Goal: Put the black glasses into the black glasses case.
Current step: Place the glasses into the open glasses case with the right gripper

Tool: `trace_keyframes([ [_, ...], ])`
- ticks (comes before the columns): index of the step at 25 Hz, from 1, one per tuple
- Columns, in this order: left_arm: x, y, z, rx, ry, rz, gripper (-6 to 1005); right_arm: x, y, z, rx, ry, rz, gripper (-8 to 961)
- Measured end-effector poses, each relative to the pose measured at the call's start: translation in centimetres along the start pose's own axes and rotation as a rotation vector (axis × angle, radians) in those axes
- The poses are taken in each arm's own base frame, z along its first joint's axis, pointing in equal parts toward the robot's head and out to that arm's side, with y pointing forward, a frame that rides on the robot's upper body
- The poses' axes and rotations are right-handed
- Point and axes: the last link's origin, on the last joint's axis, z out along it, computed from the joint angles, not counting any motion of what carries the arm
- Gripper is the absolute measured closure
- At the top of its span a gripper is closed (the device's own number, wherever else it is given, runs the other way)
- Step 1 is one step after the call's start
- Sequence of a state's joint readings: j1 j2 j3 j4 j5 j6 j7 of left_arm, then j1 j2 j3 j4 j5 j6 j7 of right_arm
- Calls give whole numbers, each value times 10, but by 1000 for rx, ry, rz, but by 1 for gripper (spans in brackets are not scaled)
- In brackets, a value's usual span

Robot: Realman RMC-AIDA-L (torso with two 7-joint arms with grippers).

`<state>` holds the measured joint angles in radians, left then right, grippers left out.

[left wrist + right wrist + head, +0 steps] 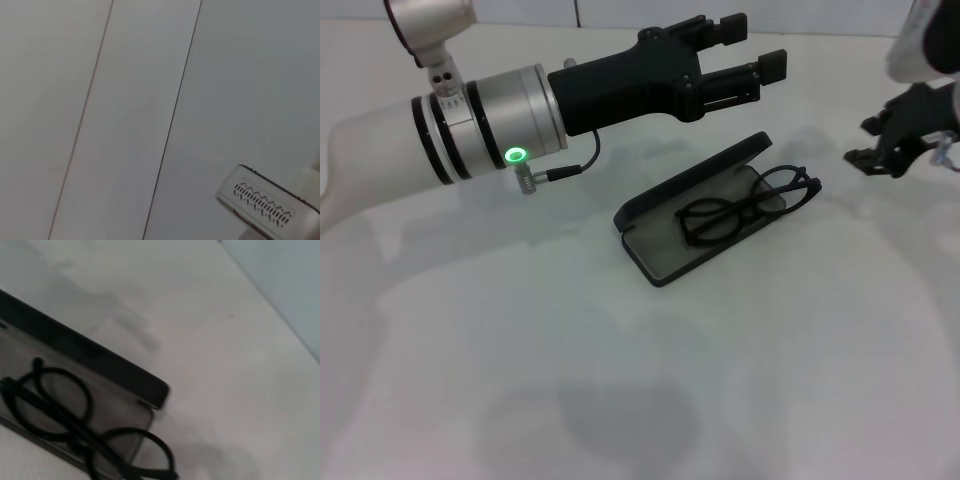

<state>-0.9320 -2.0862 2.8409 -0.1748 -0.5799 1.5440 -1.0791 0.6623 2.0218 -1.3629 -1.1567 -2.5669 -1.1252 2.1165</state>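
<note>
Left arm (pixel 380 150): white shell, brushed silver wrist cuff (pixel 505 115) edged by black rings, lit green ring button (pixel 516 156), small knurled metal plug with thin black cable (pixel 560 172). Left gripper (pixel 745 50): chunky matte black body, two blocky black fingers. Right arm (pixel 925 45): white casing; right gripper (pixel 880 155) black, angular.

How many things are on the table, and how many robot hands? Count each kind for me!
Black glasses: 1
Black glasses case: 1
Robot grippers: 2, the left gripper and the right gripper
Total: 4
</note>
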Motion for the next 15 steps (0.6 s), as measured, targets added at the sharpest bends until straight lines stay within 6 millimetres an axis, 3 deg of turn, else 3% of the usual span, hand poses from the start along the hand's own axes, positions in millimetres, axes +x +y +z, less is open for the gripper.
trace_keyframes([
  [15, -6, -1, -10, 25, -4, 1, 211, -33, 25, 21, -68, -14, -117, 536],
])
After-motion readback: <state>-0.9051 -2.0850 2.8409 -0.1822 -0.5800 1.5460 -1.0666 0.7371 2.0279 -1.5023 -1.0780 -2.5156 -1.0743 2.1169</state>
